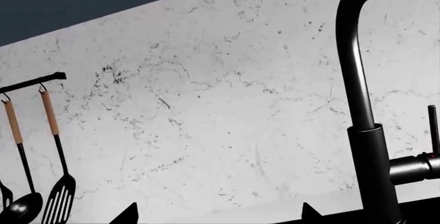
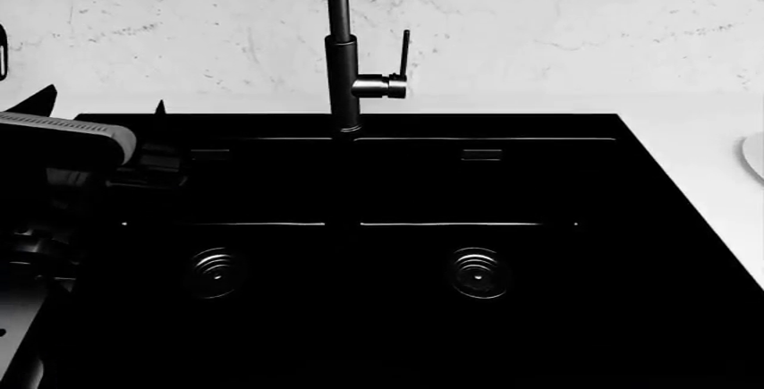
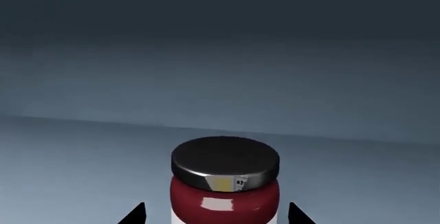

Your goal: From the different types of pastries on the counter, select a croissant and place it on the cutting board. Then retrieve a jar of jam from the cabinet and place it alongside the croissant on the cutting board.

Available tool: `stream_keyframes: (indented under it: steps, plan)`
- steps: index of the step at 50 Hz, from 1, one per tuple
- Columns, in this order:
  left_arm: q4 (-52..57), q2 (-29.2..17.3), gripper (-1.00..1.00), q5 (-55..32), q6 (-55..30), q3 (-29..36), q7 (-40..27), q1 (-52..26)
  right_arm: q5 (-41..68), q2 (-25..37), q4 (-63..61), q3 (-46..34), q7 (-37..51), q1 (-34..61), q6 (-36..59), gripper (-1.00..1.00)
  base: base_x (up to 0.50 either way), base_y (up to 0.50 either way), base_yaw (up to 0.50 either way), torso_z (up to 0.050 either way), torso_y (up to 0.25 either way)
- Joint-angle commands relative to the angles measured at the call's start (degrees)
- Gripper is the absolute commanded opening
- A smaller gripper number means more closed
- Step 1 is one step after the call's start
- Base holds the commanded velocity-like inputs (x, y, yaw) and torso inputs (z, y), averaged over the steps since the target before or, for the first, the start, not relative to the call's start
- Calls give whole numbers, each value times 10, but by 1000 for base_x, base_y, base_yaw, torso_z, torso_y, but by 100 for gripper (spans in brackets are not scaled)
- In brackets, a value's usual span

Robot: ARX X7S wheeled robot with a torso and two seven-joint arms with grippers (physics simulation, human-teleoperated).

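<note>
Evidently the jam step is in hand: in the right wrist view the jar of jam (image 3: 225,183) stands upright between the two dark tips of the right claw (image 3: 217,214), which sit either side of it with a gap showing, so the claw reads as open and not yet gripping. The jar's dark lid faces the camera above a red band; a small pale sticker on the lid rim is too small to read. Behind it lies a plain grey-blue surface, probably the cabinet interior (image 3: 220,54).

From the head view, the black sink (image 2: 394,246) fills the bench (image 2: 704,152), the faucet (image 2: 342,49) at 12 o'clock. Left claw (image 1: 216,214) tips sit apart, holding nothing, facing the marble backsplash (image 1: 220,105) and hanging utensils (image 1: 34,183). Neither croissant nor cutting board is visible.

Next, I judge, the right claw should close on the jar and lift it clear
</note>
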Motion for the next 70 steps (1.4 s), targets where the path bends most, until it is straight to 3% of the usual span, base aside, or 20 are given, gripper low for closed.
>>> stream_keyframes:
  steps: [1, 2, 3, 16, 23, 35, 52, 59, 70]
  plan:
    - [0, -1, 100, -1, -1, 1, -1, 0, 36, -1, 32, -55, -7, 0, -11, 100, 0, 0, 0, 0, 0]
    - [0, -1, 100, -2, -1, 1, -1, 0, 35, -1, 34, -55, -7, 0, -13, 100, 0, 0, 0, 0, 0]
    - [0, -1, 100, -1, -1, 1, -1, 0, 34, -1, 37, -57, -9, 0, -15, -100, 0, 0, 0, 0, 0]
    - [0, -3, 100, 0, 2, 3, -2, 0, 106, -1, 54, -166, -15, 0, -45, -100, 2, 0, 0, 0, 0]
    - [-1, -4, 100, -2, 3, 3, -2, 0, -133, -1, 8, 27, -30, 0, -1, -100, 2, 0, 0, 0, 0]
    - [-1, -4, 100, -2, 7, 4, -2, 1, -301, -1, -56, 98, -47, 0, 27, -100, 0, 0, 0, 0, 0]
    - [-4, -3, 100, -5, 18, 2, 0, 3, -384, -1, -132, 241, -45, 0, 52, -100, 0, 0, 0, 0, 0]
    - [-5, -3, 100, -7, 21, 1, 0, 3, -390, -1, -143, 255, -39, 0, 58, -100, 0, 0, 0, 0, 0]
    - [-5, -3, 100, -9, 21, 1, 0, 3, -391, -1, -141, 256, -38, 0, 62, -100, -491, 0, 0, 0, 0]
